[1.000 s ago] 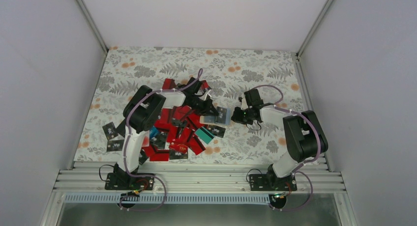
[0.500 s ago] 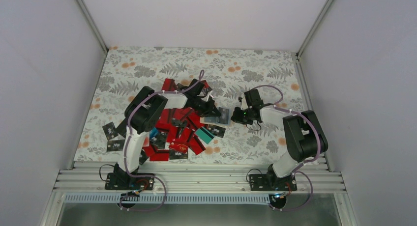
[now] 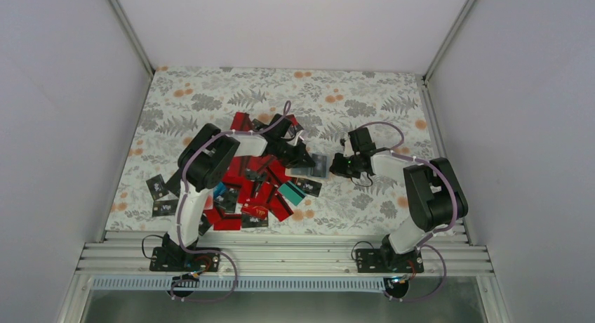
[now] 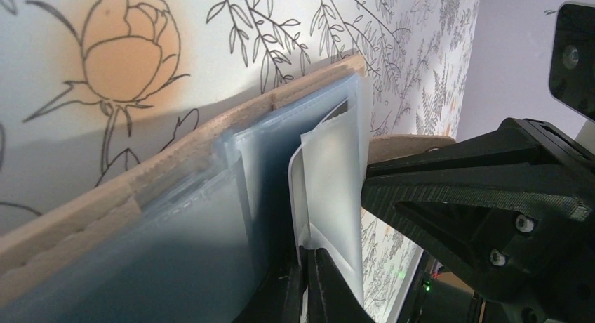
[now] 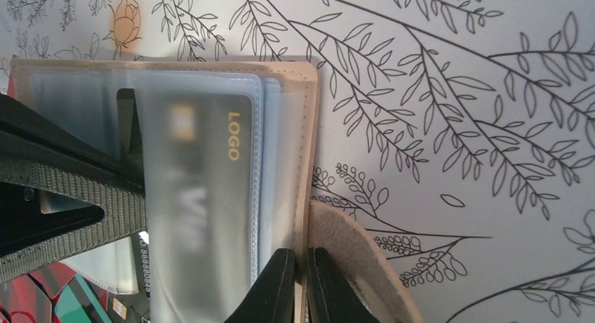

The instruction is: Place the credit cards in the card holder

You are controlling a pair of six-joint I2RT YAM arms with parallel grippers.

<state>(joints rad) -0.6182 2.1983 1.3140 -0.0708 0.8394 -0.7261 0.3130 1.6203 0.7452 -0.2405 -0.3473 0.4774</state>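
Right wrist view: right tool (image 5: pixel 302 263) clenched on the tan edge of the card holder (image 5: pixel 309 126), left tool (image 4: pixel 306 267) pinching its clear sleeve (image 4: pixel 330 175). One black card (image 5: pixel 203 196) is sleeved; most credit cards (image 3: pixel 256 189) lie piled on the counter (image 3: pixel 365 98) beside it, so the task looks barely begun.

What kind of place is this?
Probably a robot test booth, not a home. Plain white walls surround a flowery cloth. The left arm and right arm are bolted to a metal rail. The left claw and right claw pinch a holder by a pile of cards.
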